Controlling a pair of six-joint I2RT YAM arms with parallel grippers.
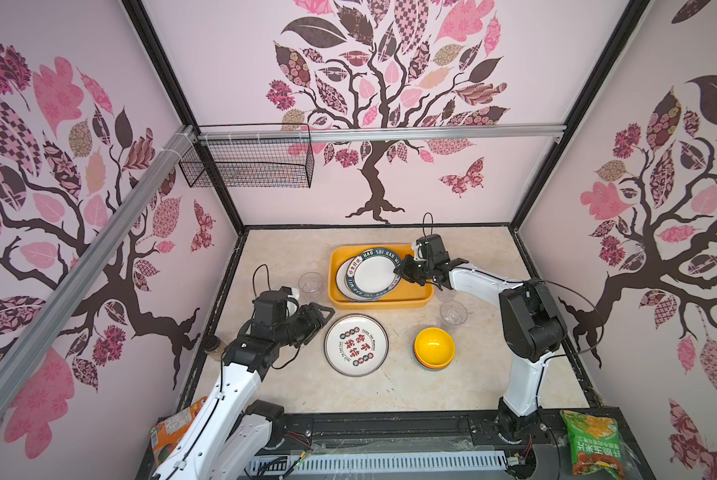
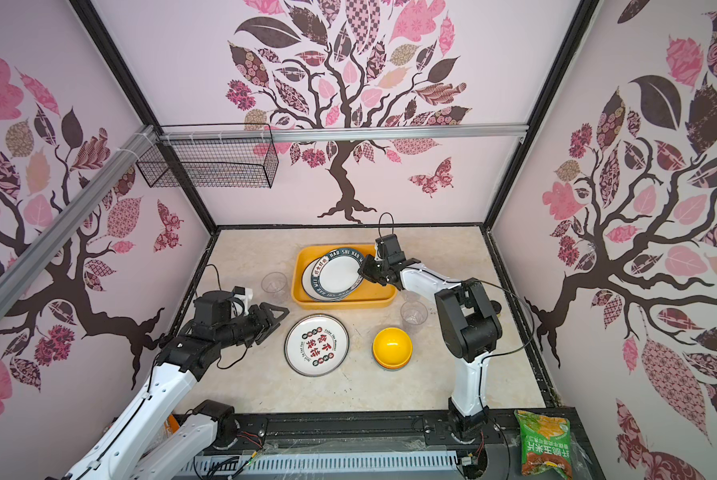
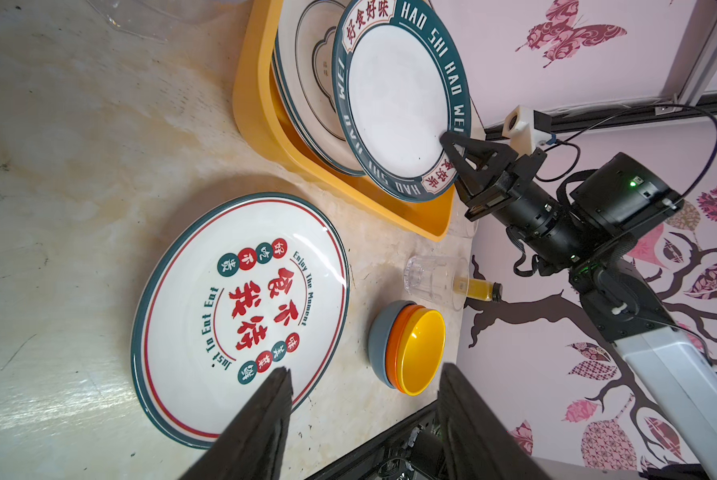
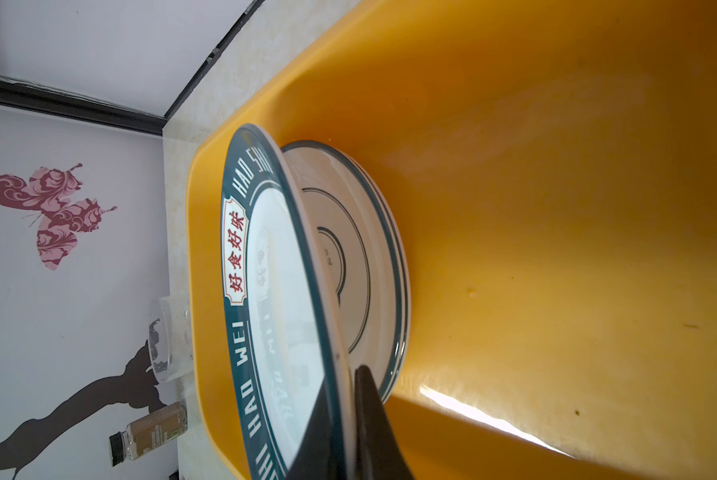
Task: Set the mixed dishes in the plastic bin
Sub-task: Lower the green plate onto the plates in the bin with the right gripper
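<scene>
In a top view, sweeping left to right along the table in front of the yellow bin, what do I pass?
Amber bottle → left gripper, open → plate with red characters → stack of bowls. Clear tumbler skipped: it stands behind the bowls.

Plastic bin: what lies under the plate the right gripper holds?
A thin-rimmed white plate lies in the plastic bin; the tilted HAO SHI plate in the right gripper hides much of it.
</scene>
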